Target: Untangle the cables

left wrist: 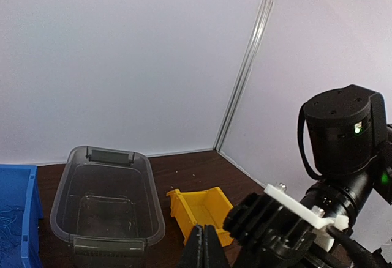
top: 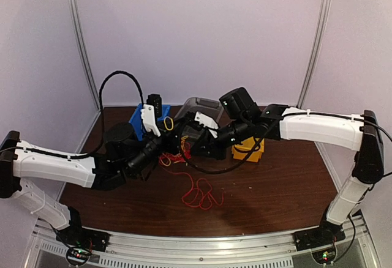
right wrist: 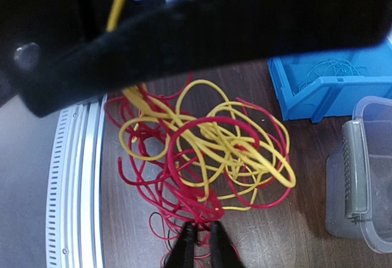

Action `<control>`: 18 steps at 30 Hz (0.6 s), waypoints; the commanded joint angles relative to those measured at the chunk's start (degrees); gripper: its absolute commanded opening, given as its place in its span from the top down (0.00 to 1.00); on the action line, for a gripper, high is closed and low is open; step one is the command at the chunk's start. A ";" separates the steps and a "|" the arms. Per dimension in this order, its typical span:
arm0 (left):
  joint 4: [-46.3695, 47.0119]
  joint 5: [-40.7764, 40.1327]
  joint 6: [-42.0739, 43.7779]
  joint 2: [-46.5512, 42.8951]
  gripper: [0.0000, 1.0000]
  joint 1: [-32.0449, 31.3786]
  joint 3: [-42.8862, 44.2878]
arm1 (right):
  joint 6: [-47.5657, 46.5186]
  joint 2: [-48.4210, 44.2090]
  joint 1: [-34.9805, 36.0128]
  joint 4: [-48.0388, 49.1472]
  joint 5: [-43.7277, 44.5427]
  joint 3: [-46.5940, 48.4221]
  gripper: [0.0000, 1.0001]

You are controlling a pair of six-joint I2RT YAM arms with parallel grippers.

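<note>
- Your right end effector [right wrist: 201, 248] is sitting at the bottom middle of its wrist view, fingers nearly together and pinching red strands of the cables [right wrist: 202, 152].
- Your left end effector [left wrist: 203, 246] is showing its fingers pressed together at the bottom of its own view.
- You are looking at the cables hanging as a red and yellow tangle above the surface [right wrist: 294, 225], mid-frame in the right wrist view, with one yellow strand rising toward the upper left.
- A blue bin [right wrist: 331, 90] and a clear tub [right wrist: 367, 176] are standing at the right edge.
</note>
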 commanded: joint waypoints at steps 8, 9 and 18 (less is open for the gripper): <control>4.24 -2.54 -0.46 -3.44 1.00 0.18 -1.86 | 0.48 -7.70 -1.31 5.69 -0.97 -6.58 1.00; 4.36 -2.65 -0.30 -3.64 1.00 0.16 -1.95 | 0.42 -7.75 -1.37 5.75 -0.72 -6.86 1.00; -4.09 -11.23 10.43 -17.38 1.00 0.24 -0.12 | -7.96 -11.39 -17.25 2.33 1.21 -21.15 1.00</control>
